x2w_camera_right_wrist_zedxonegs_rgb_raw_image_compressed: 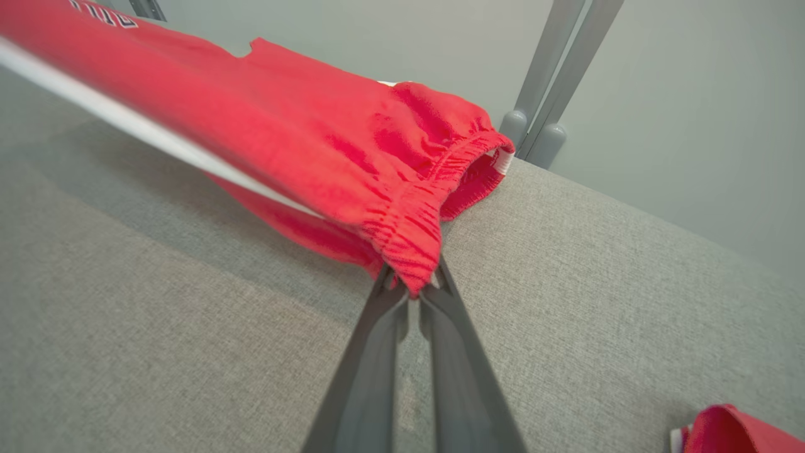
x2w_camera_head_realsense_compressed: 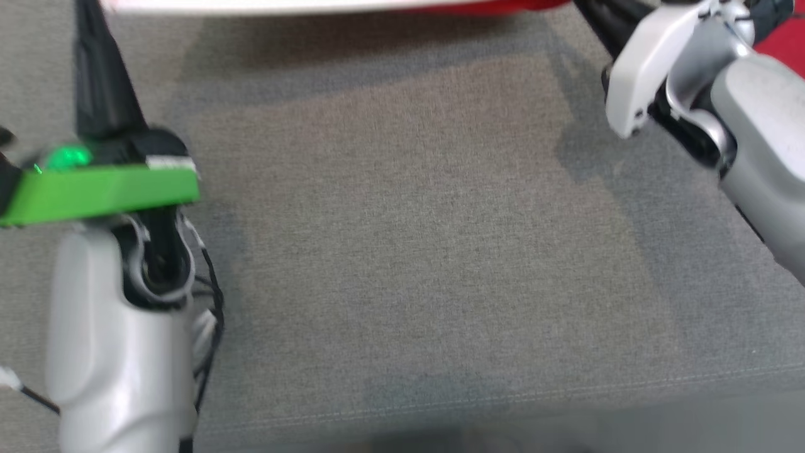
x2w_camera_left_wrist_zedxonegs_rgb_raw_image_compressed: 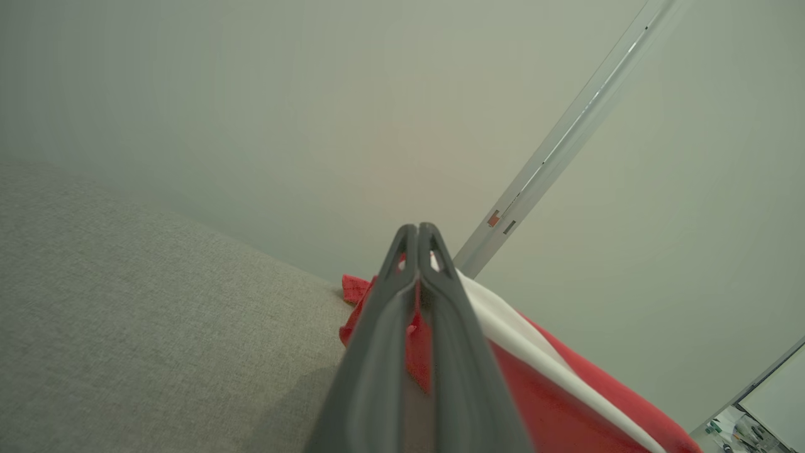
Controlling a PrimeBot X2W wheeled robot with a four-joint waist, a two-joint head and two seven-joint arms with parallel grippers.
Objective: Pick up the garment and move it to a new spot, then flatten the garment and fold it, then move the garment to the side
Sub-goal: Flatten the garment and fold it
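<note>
Two grips are on. The left gripper (x2w_camera_left_wrist_zedxonegs_rgb_raw_image_compressed: pixel 418 238) has its fingers pressed flat together on an edge of the red fabric shorts with the white side stripe (x2w_camera_left_wrist_zedxonegs_rgb_raw_image_compressed: pixel 553 402); red cloth shows in the slot between the fingers at the centre of the left wrist frame. The right gripper (x2w_camera_right_wrist_zedxonegs_rgb_raw_image_compressed: pixel 412 290) is pinched nearly closed on the gathered elastic waistband, mid-frame in the right wrist view.

Shorts hang stretched between the two grips, lifted off the grey woven cushion surface (x2w_camera_head_realsense_compressed: pixel 409 251). In the head view they are just a red and white strip along the top edge, and that frame is blurred. I read this as the carry-to-a-new-spot step, with flatten and fold not yet done.

Risks:
- The right grip holds only the tip of the waistband hem. Any more spread between the arms could pull it out, and that end drops.
- Shorts sit near the far edge of the cushion, close to the grey metal posts (x2w_camera_right_wrist_zedxonegs_rgb_raw_image_compressed: pixel 553 75). Setting down too far back could send cloth over the edge or snag it on a post.
- Uneven lowering leaves a twist, making flattening harder.
- Red and white scrap (x2w_camera_right_wrist_zedxonegs_rgb_raw_image_compressed: pixel 723 431) at the lower right of the right wrist frame: it's a separate garment.
</note>
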